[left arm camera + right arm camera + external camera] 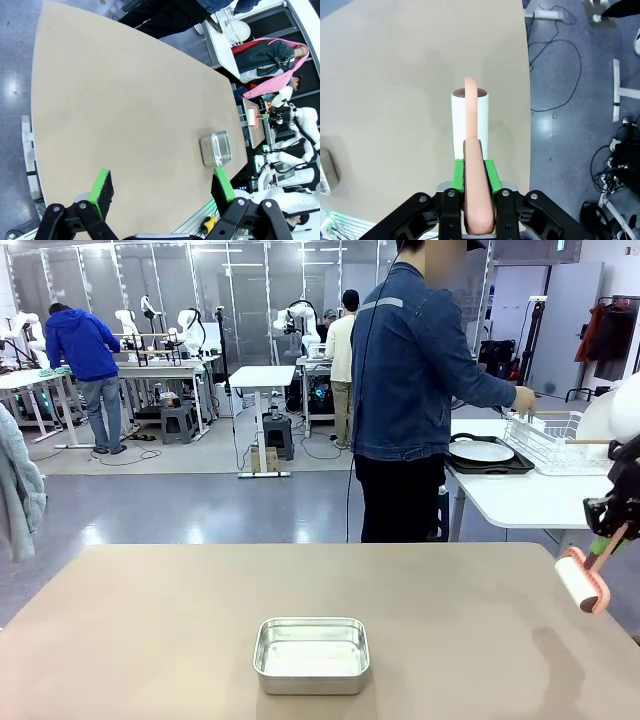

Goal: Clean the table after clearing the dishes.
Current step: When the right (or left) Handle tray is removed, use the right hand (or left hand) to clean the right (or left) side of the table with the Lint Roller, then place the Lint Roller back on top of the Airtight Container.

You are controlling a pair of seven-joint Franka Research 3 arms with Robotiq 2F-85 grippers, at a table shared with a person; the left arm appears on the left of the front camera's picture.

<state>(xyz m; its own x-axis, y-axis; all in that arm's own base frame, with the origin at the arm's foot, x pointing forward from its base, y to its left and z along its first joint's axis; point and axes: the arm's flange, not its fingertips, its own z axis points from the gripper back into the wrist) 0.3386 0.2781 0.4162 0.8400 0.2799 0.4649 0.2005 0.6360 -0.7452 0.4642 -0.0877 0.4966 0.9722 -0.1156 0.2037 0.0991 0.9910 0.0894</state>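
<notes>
The beige table [150, 620] spans the front view, and also lies below the wrist cameras [125, 100] [395, 75]. My right gripper [612, 525] hangs over its right edge, shut on the pink handle of a lint roller [582, 580]. In the right wrist view the green pads [490, 175] clamp that handle and the white roll [470, 120] points down toward the table top. My left gripper [161, 184] is open, high above the table, with nothing between its fingers. One of the dishes, a white plate on a dark tray [483, 452], rests on the white side table.
A small steel pan [311, 654] [216, 148] sits near the table's front middle. A person in a denim jacket [410, 370] stands beyond the far edge, one hand at a wire rack [548, 440] on the white table.
</notes>
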